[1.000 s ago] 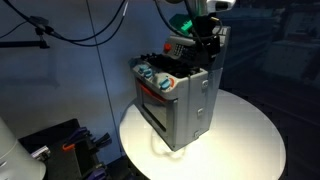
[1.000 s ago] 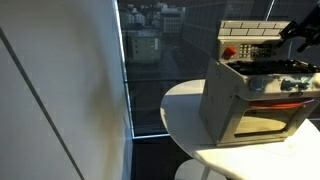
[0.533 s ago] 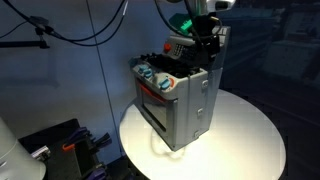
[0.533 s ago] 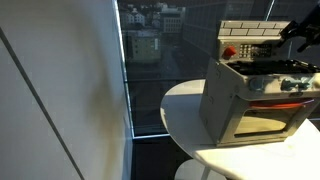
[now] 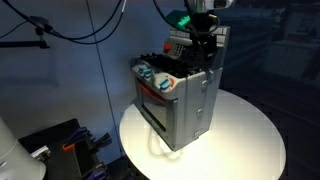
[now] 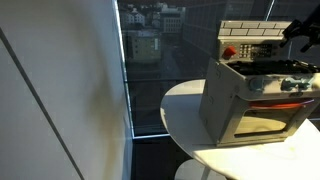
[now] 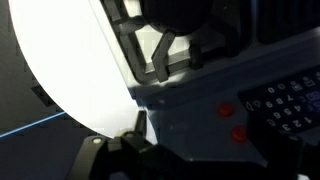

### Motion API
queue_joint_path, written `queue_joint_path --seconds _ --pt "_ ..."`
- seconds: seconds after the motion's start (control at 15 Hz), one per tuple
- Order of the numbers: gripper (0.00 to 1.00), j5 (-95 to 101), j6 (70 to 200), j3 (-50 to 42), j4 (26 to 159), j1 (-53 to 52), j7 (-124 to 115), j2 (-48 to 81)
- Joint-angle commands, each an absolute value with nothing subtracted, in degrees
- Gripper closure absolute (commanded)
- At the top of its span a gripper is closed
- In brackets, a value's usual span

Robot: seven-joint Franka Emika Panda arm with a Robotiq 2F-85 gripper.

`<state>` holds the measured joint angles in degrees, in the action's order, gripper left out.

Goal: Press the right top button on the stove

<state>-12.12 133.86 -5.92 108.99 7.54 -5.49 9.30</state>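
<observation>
Upper centre, the black gripper (image 5: 204,55) hung by the back wall of the small grey toy stove (image 5: 183,100); its fingers were fully open.

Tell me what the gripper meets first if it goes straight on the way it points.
Most likely the stove: the gripper points down at the control panel by its tiled back wall, close to the red buttons. Depth is unclear, so panel or button cannot be told.

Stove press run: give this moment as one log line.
gripper: at stove back wall | jaws: open | red buttons: in wrist view | contact: cannot tell | stove on round white table
</observation>
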Motion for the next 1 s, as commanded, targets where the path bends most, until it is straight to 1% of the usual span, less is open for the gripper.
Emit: queue_joint_path --seconds 0.0,0.67,0.93 --pt "0.0 -13.0 128.8 -6.1 109.5 8.1 -4.2 6.6" --pt "0.0 -8.4 111.8 -7.6 108.7 7.7 -6.6 1.8" --pt "0.0 -5.4 107.6 -7.8 109.1 7.6 -6.9 -0.1"
